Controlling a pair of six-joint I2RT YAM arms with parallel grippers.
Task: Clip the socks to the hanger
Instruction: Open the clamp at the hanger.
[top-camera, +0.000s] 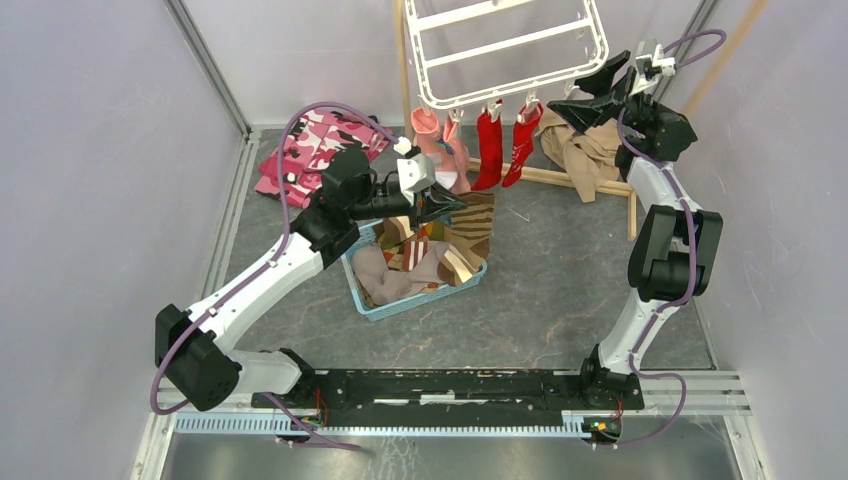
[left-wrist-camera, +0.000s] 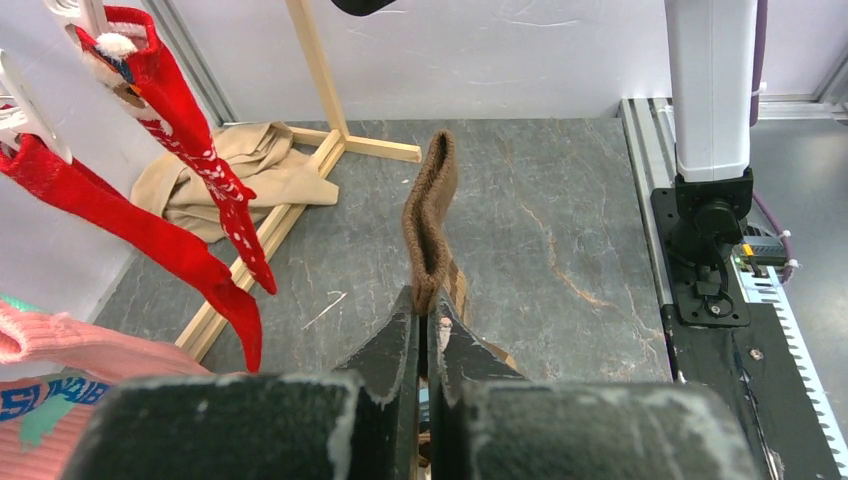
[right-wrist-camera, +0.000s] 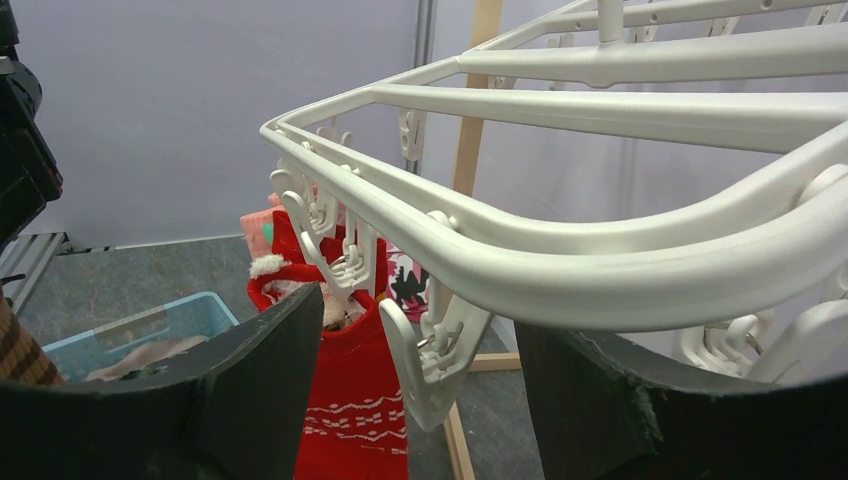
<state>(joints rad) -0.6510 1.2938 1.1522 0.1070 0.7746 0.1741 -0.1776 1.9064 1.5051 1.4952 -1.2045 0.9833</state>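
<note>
Pinching knitted brown sock (left-wrist-camera: 430, 210), left end effector (left-wrist-camera: 428, 308); smooth plastic hanger (right-wrist-camera: 600, 270)

L arm (top-camera: 270, 270) stretched fwd and inward, elbow low, wrist roughly level; left gripper (left-wrist-camera: 428, 312) clamped tight, fingertips pinching a brown sock (left-wrist-camera: 430, 215); R arm (top-camera: 660, 250) folded up tall at far right, forearm angled up and back; right gripper (top-camera: 590, 92) up high, jaws spread wide, gripping nothing.

Blue basket (top-camera: 400, 306), tan cloth (top-camera: 585, 150), wooden stand (top-camera: 560, 178).
</note>
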